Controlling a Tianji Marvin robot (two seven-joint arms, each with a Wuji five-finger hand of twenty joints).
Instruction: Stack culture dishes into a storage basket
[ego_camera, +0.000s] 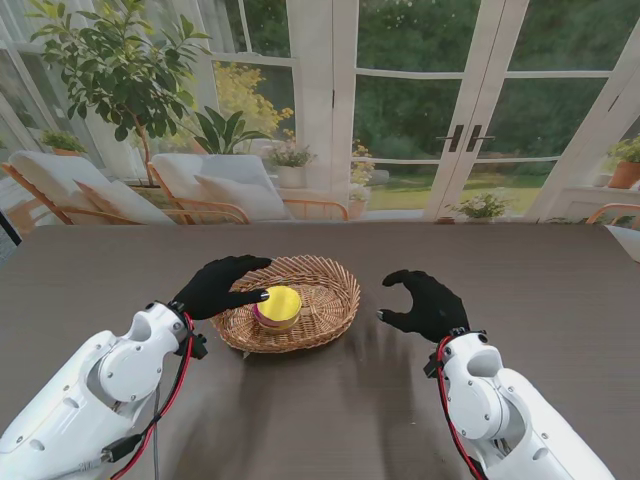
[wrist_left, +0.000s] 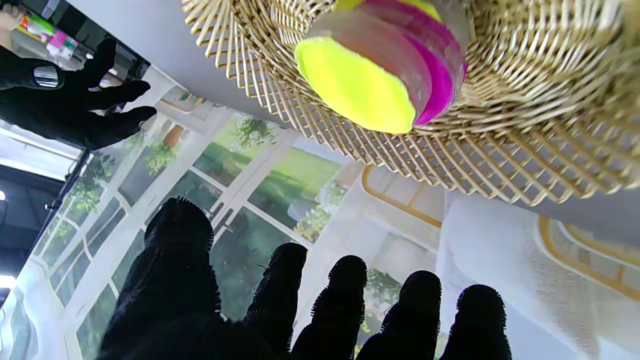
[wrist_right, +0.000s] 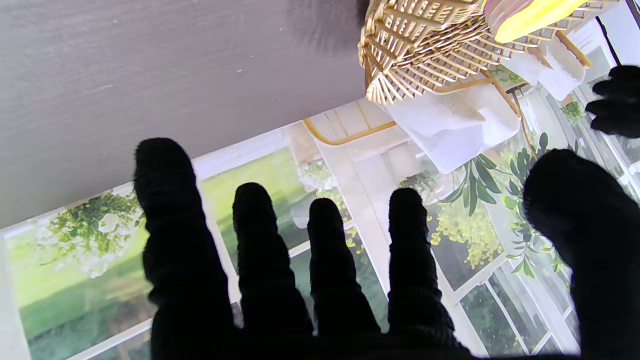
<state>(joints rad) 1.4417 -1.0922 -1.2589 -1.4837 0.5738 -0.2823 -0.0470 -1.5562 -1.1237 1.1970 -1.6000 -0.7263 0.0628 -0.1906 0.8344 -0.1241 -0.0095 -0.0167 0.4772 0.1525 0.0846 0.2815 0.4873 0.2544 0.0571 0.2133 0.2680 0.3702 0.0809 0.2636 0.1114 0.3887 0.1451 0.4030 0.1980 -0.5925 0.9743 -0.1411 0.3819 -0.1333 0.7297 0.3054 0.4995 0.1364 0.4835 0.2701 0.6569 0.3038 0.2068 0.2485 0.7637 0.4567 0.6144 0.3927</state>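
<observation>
**Left hand over basket rim, right hand off to the side**

Left hand (ego_camera: 222, 286), black-gloved, reaches over the left rim of the wicker basket (ego_camera: 325, 315) w/ fingers apart & lightly curled, holding nothing. Its fingertips (ego_camera: 262, 295) sit just beside the dish stack, but contact can't be confirmed from the stand view. Left wrist cam shows all five fingertips (wrist_left: 347, 272) spread, w/ clear gaps btwn them & nothing in the palm.

Culture dishes (ego_camera: 279, 306) sit stacked inside the basket, roughly at its centre, slightly toward the robot's left. Top dish is yellow; a magenta/pink layer shows beneath it. Left wrist cam gives a close look at the stack (wrist_left: 375, 75): yellow face, clear wall, magenta under it, resting on the woven floor of the basket (wrist_left: 525, 125).

Right hand (ego_camera: 425, 303) hovers over the dark table (ego_camera: 560, 290), right of the basket & apart from it, fingers curled but separated, empty. Right wrist cam shows its fingers (wrist_right: 262, 235) splayed w/ thumb well out to the side; the basket (wrist_right: 415, 45) edge & a sliver of the yellow dish (wrist_right: 530, 17) appear in that view too
</observation>
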